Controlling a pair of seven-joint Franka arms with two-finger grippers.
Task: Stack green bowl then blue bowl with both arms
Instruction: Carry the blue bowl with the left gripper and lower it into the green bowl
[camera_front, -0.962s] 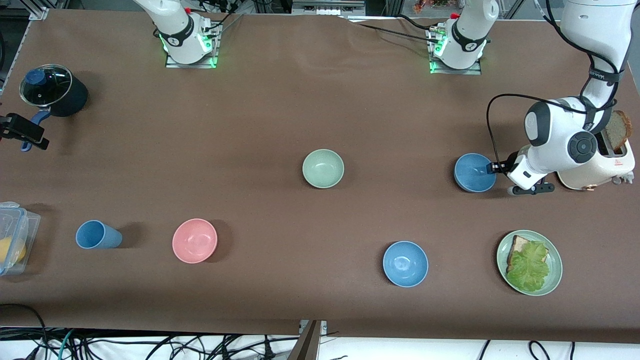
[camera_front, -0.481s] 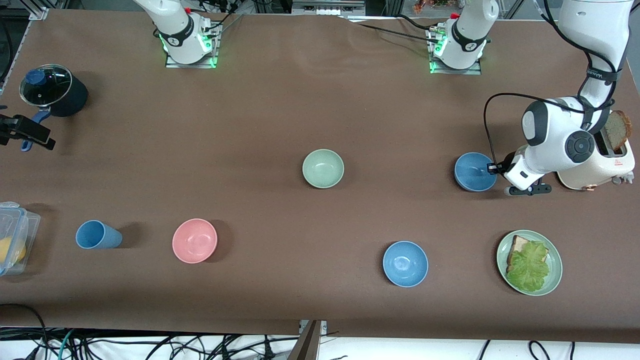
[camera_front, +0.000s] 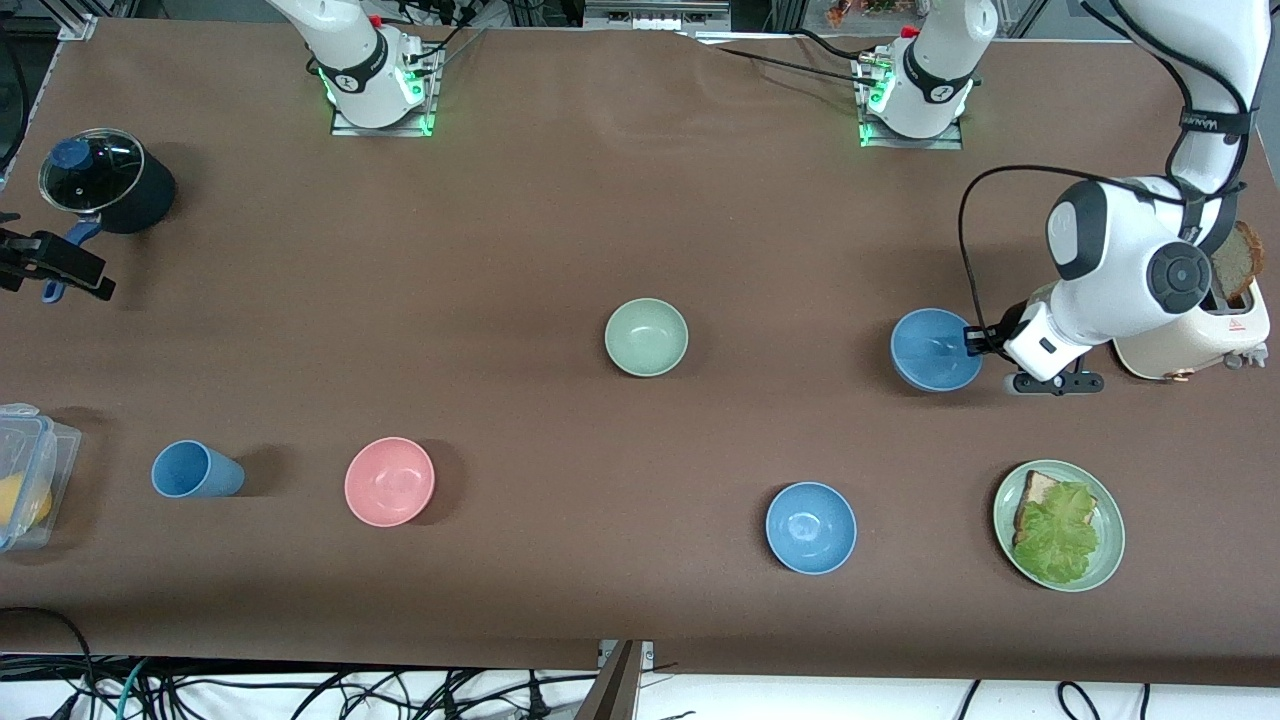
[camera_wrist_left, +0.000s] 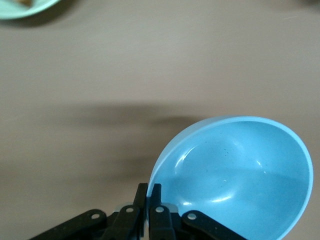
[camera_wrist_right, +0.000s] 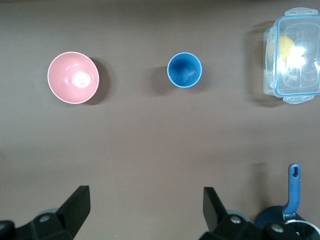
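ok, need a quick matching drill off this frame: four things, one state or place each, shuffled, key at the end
1. left hand
2. right hand
3. green bowl
4. toast

A. standing in the toaster
B. alone mid-table, untouched
C. shut on a blue bowl's rim
D. open, up over the pot end of the table

Pairs: 1-C, 2-D, 3-B, 4-A
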